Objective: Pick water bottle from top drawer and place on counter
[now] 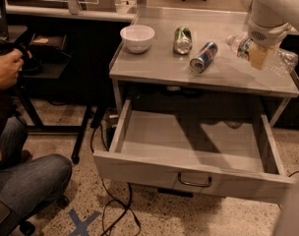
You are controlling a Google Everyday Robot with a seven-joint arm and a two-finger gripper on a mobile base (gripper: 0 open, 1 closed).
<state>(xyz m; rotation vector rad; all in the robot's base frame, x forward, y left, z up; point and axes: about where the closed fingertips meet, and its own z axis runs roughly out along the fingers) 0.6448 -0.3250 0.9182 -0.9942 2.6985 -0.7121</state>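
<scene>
The water bottle (282, 59) is a clear crinkled bottle lying sideways over the right end of the counter (159, 65), cap end pointing left. My gripper (258, 56) comes down from the white arm at the top right and is shut around the bottle's middle, by its pale label. The bottle is held clear of the counter. The top drawer (149, 170) is pulled fully open below the counter, its grey box is bare, and its curved metal handle (194, 183) faces the front.
On the counter stand a white bowl (137, 37), a green can (182, 39) and a blue-and-silver can (203, 57), both lying down. A seated person's knee (29, 181) and hand (4, 68) are at left by a dark desk (51, 68). Cables (115, 208) lie on the floor.
</scene>
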